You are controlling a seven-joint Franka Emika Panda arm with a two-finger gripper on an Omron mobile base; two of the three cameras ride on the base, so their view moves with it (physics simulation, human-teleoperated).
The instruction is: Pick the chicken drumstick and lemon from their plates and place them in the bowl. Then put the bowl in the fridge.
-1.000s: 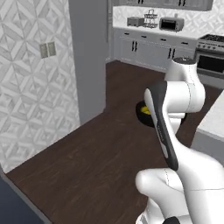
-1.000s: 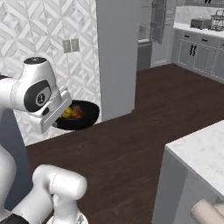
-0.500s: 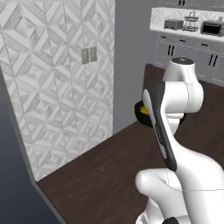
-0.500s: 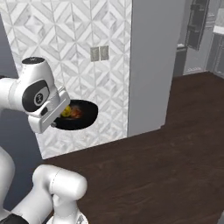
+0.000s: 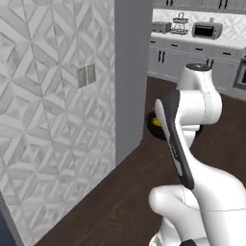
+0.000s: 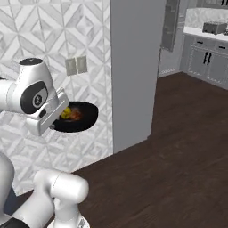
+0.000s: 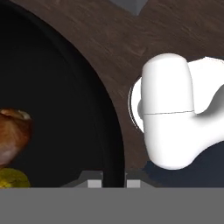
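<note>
My gripper is shut on the rim of the black bowl, holding it level above the dark wood floor. Inside the bowl lie the reddish-brown chicken drumstick and the yellow lemon. From the right base view the bowl hangs at the end of the hand, with the lemon beside the drumstick. From the left base view the arm hides most of the bowl; a bit of lemon peeks out. The plates are out of view. I cannot tell whether the tall grey block is the fridge.
A white patterned wall with a light switch runs along the left. Grey cabinets with a counter and a toaster oven stand at the back. Dark wood floor lies open ahead and to the right.
Both base views have swung as the base moved, so the wall and the grey block now loom larger. The bowl with its food stays in my shut gripper, unchanged against the arm.
</note>
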